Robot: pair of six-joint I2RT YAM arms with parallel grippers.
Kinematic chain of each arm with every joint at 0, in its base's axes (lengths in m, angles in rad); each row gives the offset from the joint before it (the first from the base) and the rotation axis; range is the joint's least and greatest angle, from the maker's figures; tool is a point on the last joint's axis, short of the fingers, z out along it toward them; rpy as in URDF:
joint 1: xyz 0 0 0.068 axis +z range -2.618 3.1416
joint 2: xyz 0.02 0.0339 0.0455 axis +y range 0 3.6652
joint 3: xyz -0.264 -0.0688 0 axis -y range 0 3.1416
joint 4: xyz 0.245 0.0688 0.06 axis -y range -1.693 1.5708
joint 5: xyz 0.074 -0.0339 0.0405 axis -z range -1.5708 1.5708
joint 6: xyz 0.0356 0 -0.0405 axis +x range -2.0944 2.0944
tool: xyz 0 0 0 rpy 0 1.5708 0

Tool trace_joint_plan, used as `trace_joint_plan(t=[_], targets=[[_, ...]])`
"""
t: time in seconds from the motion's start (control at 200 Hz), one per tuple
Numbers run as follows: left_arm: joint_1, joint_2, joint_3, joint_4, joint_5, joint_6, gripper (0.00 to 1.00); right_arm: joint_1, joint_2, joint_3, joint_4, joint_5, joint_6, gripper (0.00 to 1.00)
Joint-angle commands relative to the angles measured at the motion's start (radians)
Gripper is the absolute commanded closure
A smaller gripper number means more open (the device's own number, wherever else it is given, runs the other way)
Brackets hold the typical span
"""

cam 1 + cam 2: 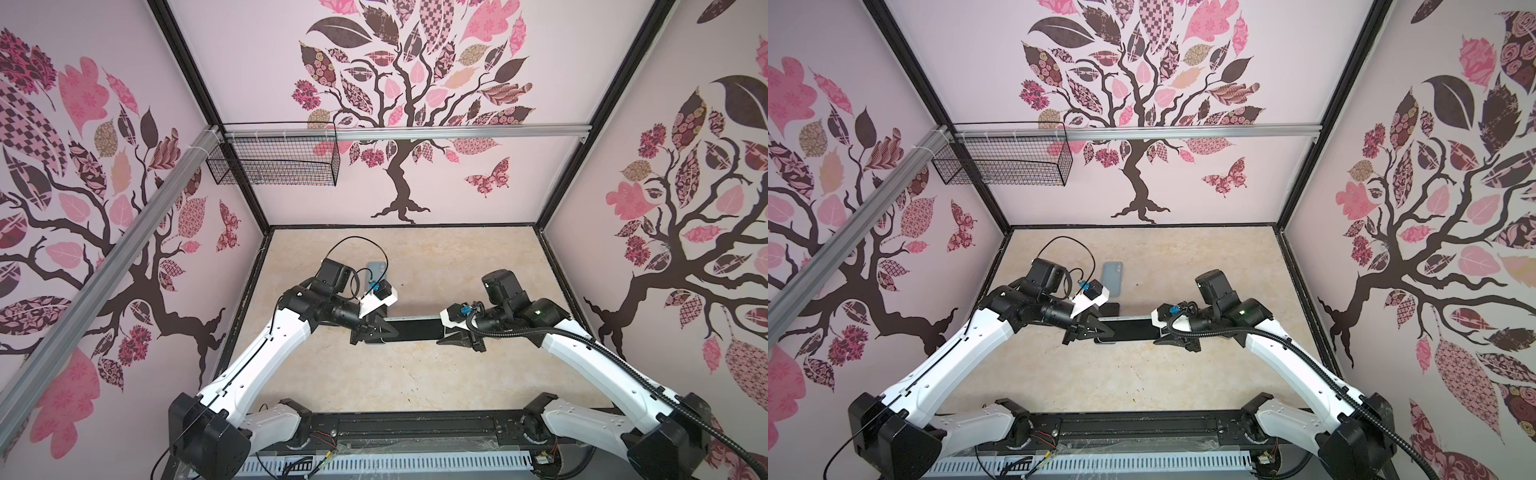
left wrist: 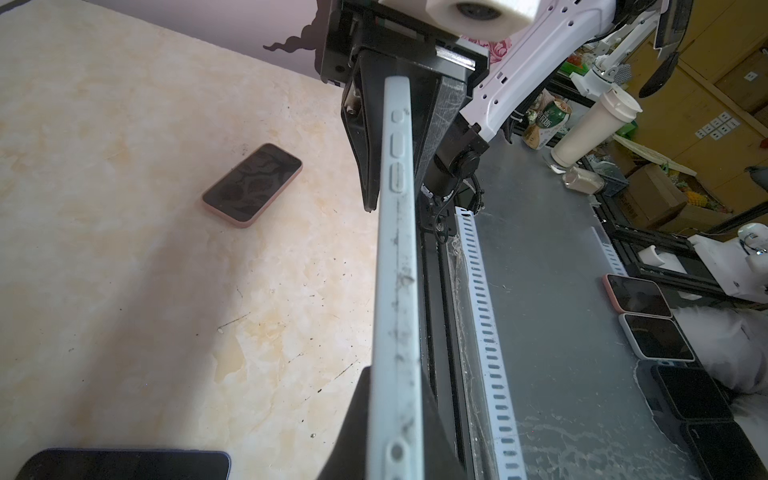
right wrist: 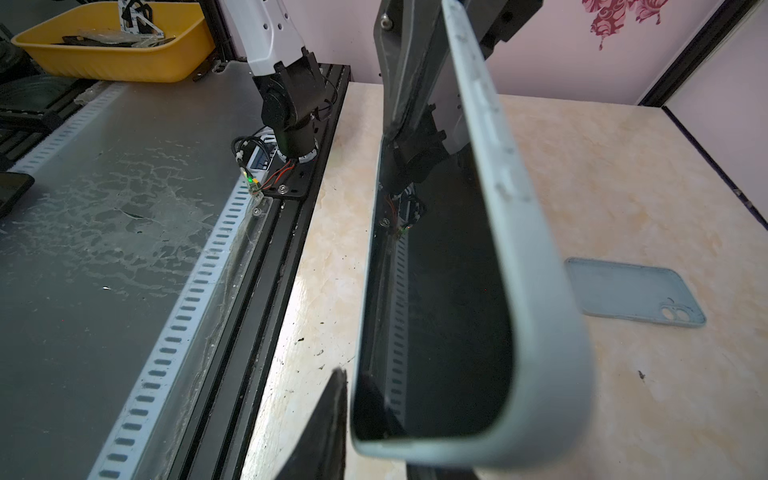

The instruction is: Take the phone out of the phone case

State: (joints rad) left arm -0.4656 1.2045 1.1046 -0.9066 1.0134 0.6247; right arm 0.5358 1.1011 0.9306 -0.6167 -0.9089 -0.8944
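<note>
Okay, nearest me past the front rail (image 1: 415, 428): the phone case (image 2: 397, 291), pale blue-grey, is held clear of the table (image 1: 457, 374) w/ the phone (image 3: 449, 291) seated inside, black screen turned toward that rail. The left gripper (image 1: 384, 331) is pinched tight on one short end of the case. The right gripper (image 1: 442, 332) sits at the opposite end, jaws a little parted. In the right wrist view one finger (image 3: 328, 419) stands off the screen w/ a visible gap; can't tell if the other finger touches the case's back.

Just beyond the case, at its left-gripper end, a dark phone (image 1: 1112, 309) lies flat. A pink-cased phone (image 2: 252, 185) lies screen-up beyond the case too, seen only in the left wrist view. Farther back is an empty case (image 1: 1112, 279), same colour, flat on the table. Farthest, a wire basket (image 1: 274, 166) hangs on the back wall.
</note>
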Motion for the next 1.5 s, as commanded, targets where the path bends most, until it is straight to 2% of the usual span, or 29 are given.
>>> trace_joint_plan(t=[0.0, 0.345, 0.655, 0.975, 1.365, 1.495], targets=[[0.002, -0.025, 0.026, 0.054, 0.007, -0.008, 1.00, 0.017, 0.019, 0.045, -0.054, -0.017, -0.026, 0.75], [0.002, -0.031, 0.023, 0.057, 0.005, -0.011, 1.00, 0.029, 0.032, 0.051, -0.064, -0.001, -0.032, 0.78], [0.013, -0.039, 0.017, 0.062, 0.003, -0.013, 1.00, 0.030, 0.037, 0.042, -0.065, 0.005, -0.036, 0.74], [0.015, -0.034, 0.019, 0.064, 0.001, -0.015, 1.00, 0.032, 0.040, 0.042, -0.070, 0.011, -0.040, 0.79], [0.016, -0.005, 0.034, 0.067, -0.048, -0.043, 1.00, 0.047, 0.001, 0.010, -0.021, 0.013, -0.015, 0.90], [0.018, 0.019, 0.047, 0.063, -0.068, -0.059, 1.00, 0.061, -0.027, -0.001, 0.002, 0.023, 0.000, 1.00]])
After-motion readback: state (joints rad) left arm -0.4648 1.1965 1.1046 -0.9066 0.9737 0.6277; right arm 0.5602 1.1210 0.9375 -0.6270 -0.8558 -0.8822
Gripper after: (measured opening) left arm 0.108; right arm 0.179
